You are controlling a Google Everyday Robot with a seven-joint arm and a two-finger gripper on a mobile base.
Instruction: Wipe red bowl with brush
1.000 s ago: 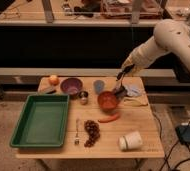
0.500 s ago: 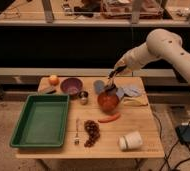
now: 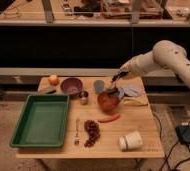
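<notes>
Over the right-centre of the wooden table (image 3: 138, 127), in the single camera view, the gripper (image 3: 116, 79) is seen at the end of the pale arm (image 3: 158, 56), which reaches in from the right edge of the scene. The gripper is closed on the upper end of the brush (image 3: 112, 87). The brush is noted as a slim dark shape slanting down and to the left from the gripper. Its lower end is at the far rim of the red bowl (image 3: 108, 101); whether it touches the rim cannot be told.

The red bowl is set upright on the table, right of the middle, just below the gripper. A steel cup (image 3: 83, 96) is seen just left of it, and a purple bowl (image 3: 71, 85) further left and farther back. A round orange fruit (image 3: 53, 79) is placed at the far left corner, with a small dark object (image 3: 48, 90) near it. A blue-grey cloth (image 3: 129, 91) is spread just right of the red bowl, and a small grey-blue item (image 3: 98, 85) lies on its far left side.

A red chili pepper (image 3: 109, 118) is laid just near of the red bowl. A green tray (image 3: 23, 131) takes up the left near part of the table. A fork (image 3: 77, 133) is laid beside the tray's right wall, with a dark clustered item (image 3: 92, 133) right of it. A white cup (image 3: 130, 141) lies on its side near the right near corner.

On the floor to the right, a black box (image 3: 189, 134) with cables is recorded.
</notes>
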